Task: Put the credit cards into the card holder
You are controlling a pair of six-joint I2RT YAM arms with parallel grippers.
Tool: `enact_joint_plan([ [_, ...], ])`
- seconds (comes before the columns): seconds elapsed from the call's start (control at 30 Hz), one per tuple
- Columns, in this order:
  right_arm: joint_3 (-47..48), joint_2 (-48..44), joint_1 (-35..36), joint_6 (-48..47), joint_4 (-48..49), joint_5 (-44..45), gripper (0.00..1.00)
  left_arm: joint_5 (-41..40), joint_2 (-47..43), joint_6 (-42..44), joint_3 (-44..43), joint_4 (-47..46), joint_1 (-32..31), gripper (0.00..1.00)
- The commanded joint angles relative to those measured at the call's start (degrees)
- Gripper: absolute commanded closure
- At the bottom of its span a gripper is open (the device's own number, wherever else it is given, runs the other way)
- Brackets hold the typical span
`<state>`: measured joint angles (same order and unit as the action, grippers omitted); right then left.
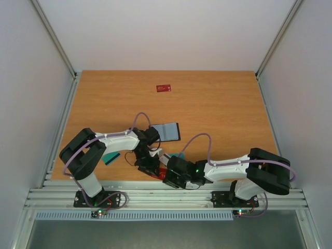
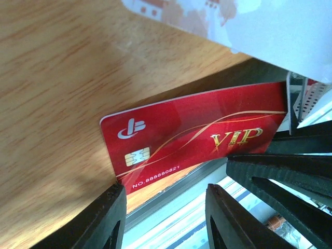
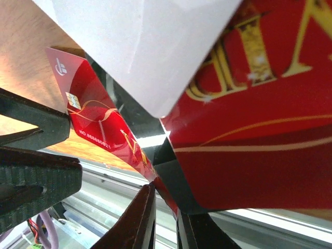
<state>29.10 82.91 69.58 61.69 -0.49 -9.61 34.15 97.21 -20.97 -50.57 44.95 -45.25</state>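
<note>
Left wrist view: red VIP card [image 2: 192, 140] loses its right end behind the right gripper finger [image 2: 280, 174]. White card [image 2: 249, 26] is blurred and cut off at upper right.
Top view: same red card is only a sliver at lower centre — rest covered. Teal card [image 1: 110, 158] half under the left arm [image 1: 104, 142]. Far red card [image 1: 164, 88] print unreadable.
Right wrist view: red patch [image 3: 249, 129] at right is cropped — a different VIP card.
</note>
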Motion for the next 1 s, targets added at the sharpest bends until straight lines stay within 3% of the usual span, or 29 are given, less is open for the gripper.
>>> enact_joint_plan([
  [0.0,3.1,0.9,-0.1,-1.4,3.2,2.6,0.87,-2.7,-0.9,0.1,0.4,0.0,-0.5,0.57],
  [0.53,4.0,1.1,-0.1,-1.3,3.6,0.7,0.99,-9.8,-9.3,-4.3,0.1,4.1,-0.4,0.56],
  [0.97,4.0,-8.8,-4.3,-3.7,1.1,3.5,0.99,-14.8,-28.4,-12.6,-7.4,4.8,0.9,0.49],
])
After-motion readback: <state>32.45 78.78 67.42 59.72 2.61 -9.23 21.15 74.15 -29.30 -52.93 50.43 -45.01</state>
